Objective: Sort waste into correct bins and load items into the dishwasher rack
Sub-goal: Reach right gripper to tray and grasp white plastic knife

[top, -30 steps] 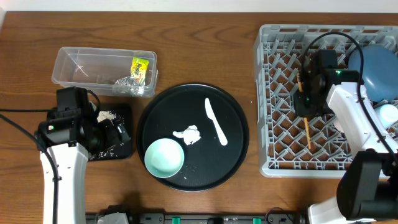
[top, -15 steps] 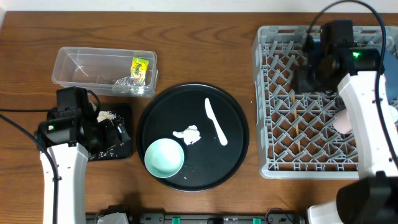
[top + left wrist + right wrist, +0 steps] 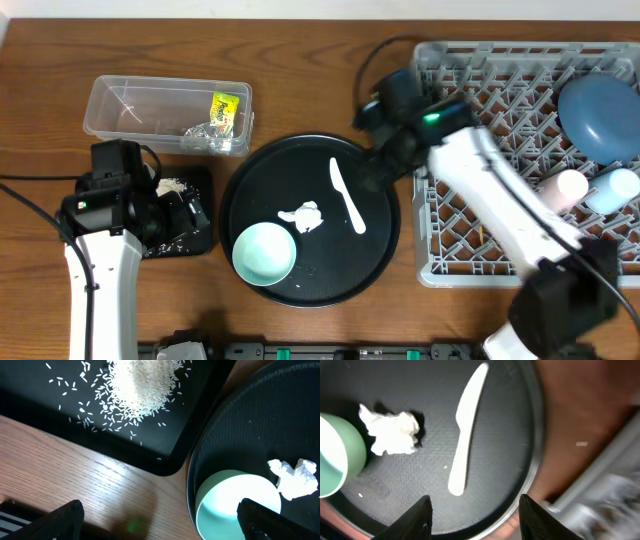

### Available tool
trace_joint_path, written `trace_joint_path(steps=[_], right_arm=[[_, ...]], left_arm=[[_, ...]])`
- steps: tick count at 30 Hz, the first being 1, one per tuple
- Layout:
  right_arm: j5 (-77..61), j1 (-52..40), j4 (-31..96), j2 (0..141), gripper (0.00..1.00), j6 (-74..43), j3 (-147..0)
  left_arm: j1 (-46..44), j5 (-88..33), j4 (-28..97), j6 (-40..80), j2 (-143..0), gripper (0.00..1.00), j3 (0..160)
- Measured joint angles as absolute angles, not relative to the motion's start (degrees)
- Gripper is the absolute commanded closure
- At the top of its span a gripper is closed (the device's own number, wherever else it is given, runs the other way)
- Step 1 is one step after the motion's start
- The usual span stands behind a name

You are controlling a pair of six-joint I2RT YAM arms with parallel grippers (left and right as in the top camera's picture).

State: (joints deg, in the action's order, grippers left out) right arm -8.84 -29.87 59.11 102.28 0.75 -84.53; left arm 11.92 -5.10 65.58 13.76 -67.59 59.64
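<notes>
My right gripper point(image 3: 376, 172) point(image 3: 475, 515) is open and empty over the right edge of the round black tray point(image 3: 300, 165), just past the white knife point(image 3: 347, 195) point(image 3: 466, 430). The crumpled tissue point(image 3: 303, 215) point(image 3: 392, 432) and the mint-green bowl point(image 3: 265, 253) point(image 3: 235, 502) lie on that tray. My left gripper point(image 3: 190, 215) point(image 3: 160, 525) is open and empty above the black rectangular tray point(image 3: 190, 243), which holds rice point(image 3: 172, 186) point(image 3: 142, 385). The clear tub point(image 3: 130, 85) holds the yellow-green packet point(image 3: 227, 108) and clear wrapper point(image 3: 205, 135).
The grey rack point(image 3: 520, 80) at the right holds the dark-blue bowl point(image 3: 600, 115), the pink cup point(image 3: 563, 190), the light-blue cup point(image 3: 612, 190) and a chopstick point(image 3: 478, 235). My right arm stretches across the rack's left side.
My right arm has swung left from the rack to the round tray's right edge, uncovering the bowl and cups. The left arm has not moved.
</notes>
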Motion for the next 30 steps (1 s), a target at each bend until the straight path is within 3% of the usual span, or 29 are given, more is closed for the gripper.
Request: trace_joint_path(steps=[10, 21, 25, 28, 30], right_arm=[[-5.3, -37.1, 53.9, 114.8, 0.56, -4.6, -83.8], [-2.4, -37.8, 47.4, 119.7, 0.65, -7.7, -83.7], [-0.9, -37.8, 47.1, 120.0, 0.77, -8.6, -83.7], [-0.5, -37.8, 47.1, 120.1, 0.92, -9.1, -83.7], [-0.7, -37.9, 47.0, 120.1, 0.95, -9.2, -83.7]], left_arm=[[11.9, -5.1, 65.6, 13.8, -67.6, 0.01, 59.6], [11.9, -5.1, 65.6, 13.8, -67.6, 0.01, 59.6], [11.9, -5.1, 65.6, 13.8, -67.6, 0.01, 59.6], [11.9, -5.1, 65.6, 13.8, -67.6, 0.01, 59.6], [11.9, -5.1, 65.6, 13.8, -67.6, 0.01, 59.6]])
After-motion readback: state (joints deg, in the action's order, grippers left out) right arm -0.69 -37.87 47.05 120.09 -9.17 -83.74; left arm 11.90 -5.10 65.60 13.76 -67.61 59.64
